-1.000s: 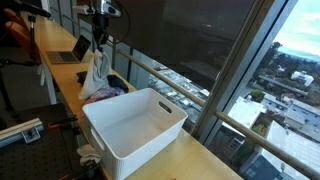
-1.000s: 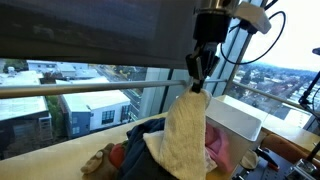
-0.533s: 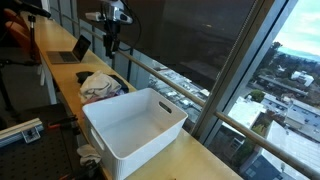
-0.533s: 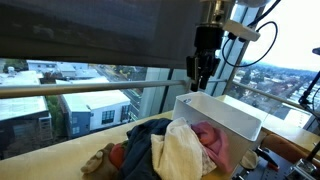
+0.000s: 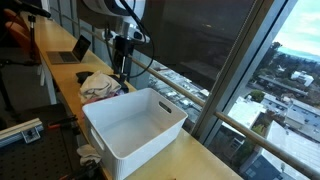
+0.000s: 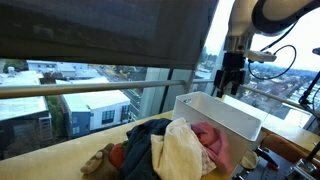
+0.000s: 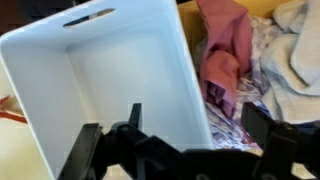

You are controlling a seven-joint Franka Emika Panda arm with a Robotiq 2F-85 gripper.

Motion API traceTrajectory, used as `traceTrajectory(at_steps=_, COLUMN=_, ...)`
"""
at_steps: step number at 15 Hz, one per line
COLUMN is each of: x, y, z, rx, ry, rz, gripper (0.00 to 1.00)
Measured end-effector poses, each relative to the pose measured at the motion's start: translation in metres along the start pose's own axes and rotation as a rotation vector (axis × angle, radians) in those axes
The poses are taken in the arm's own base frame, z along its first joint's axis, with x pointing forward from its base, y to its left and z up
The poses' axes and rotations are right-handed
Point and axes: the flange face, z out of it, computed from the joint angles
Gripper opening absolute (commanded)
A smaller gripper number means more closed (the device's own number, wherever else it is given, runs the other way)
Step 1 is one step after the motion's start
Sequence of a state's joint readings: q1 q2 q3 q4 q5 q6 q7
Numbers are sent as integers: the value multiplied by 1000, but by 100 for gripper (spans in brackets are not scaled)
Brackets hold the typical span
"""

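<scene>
While end effector [image 7: 176, 145] gapes, white bin [image 7: 100, 80] cropped, clothes [image 7: 228, 50] half hidden

Your arm [image 5: 120, 25] comes down from the top of the frame, and its jaws hang above the gap between the clothes [image 5: 100, 86] and the far rim of the white bin [image 5: 135, 125]. At this size you can't tell how wide the jaws stand. The bin sits on the wooden tabletop [image 5: 205, 160], its bare inside facing you. The clothes lie heaped just behind it. Farther along the tabletop an open laptop [image 5: 70, 50] stands well apart. A rail [image 5: 175, 82] and tall windows run alongside, with buildings [image 5: 290, 120] far below.
</scene>
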State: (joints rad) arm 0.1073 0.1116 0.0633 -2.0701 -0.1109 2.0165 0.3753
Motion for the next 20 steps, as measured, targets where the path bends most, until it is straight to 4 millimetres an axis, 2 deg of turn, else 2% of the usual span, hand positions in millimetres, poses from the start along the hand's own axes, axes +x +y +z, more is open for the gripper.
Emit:
traceTrajectory(at_steps=3, x=-34, y=42, z=24, rx=-8, ry=-10, rz=45, gripper=100)
traceTrajectory(at_steps=8, x=-110, y=80, z=48, rx=-5, ry=25, rz=68, gripper=100)
traceTrajectory(at_steps=10, x=-133, y=94, z=57, rx=4, ry=65, rz=80, gripper=100)
traceTrajectory(at_steps=13, x=-143, y=109, z=75, rx=34, ry=135, rz=104, gripper=100)
traceTrajectory(at_steps=16, x=-135, y=121, z=91, rx=60, ry=184, rz=133, gripper=100)
traceTrajectory(at_steps=20, x=-126, y=137, z=132, rx=69, ry=147, rz=165, gripper=100)
